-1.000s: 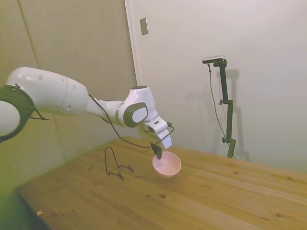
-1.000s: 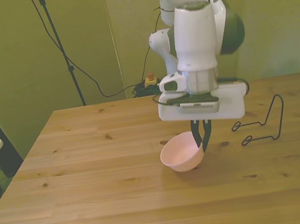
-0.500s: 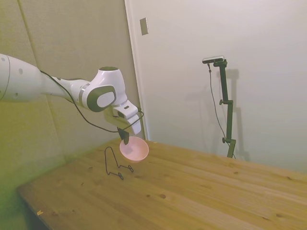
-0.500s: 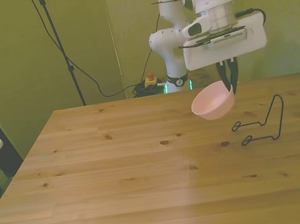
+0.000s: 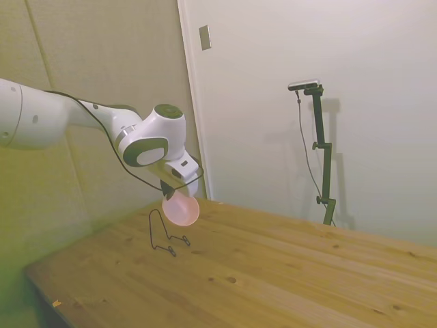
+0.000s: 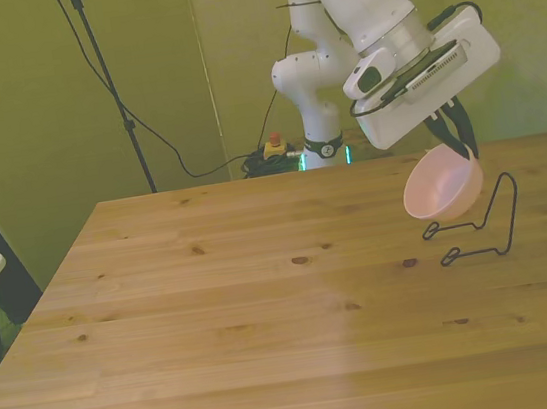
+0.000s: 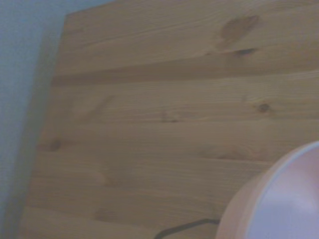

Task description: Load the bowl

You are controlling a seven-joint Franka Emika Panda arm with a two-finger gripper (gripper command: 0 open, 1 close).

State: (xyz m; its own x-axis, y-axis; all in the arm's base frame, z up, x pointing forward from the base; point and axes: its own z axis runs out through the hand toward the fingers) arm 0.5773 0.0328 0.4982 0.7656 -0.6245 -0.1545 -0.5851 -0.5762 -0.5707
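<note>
The pale pink bowl (image 6: pixel 442 188) hangs tilted in the air above the wooden table, its rim pinched by my gripper (image 6: pixel 463 142), which is shut on it. In the side view the bowl (image 5: pixel 180 209) sits just above the thin black wire rack (image 5: pixel 166 233), with my gripper (image 5: pixel 169 194) at its upper edge. In the front view the rack (image 6: pixel 480 225) stands on the table right below and beside the bowl. The wrist view shows a piece of the bowl (image 7: pixel 279 199) and a short stretch of black wire (image 7: pixel 182 227) over the wood.
The wooden table (image 6: pixel 227 311) stretches wide toward the front view's left. A wall stands close behind the rack in the side view. Cables and a light stand (image 6: pixel 112 85) sit beyond the table's far edge.
My gripper lifted the bowl off the table, carried it to the front view's right, then tilted it over the wire rack.
</note>
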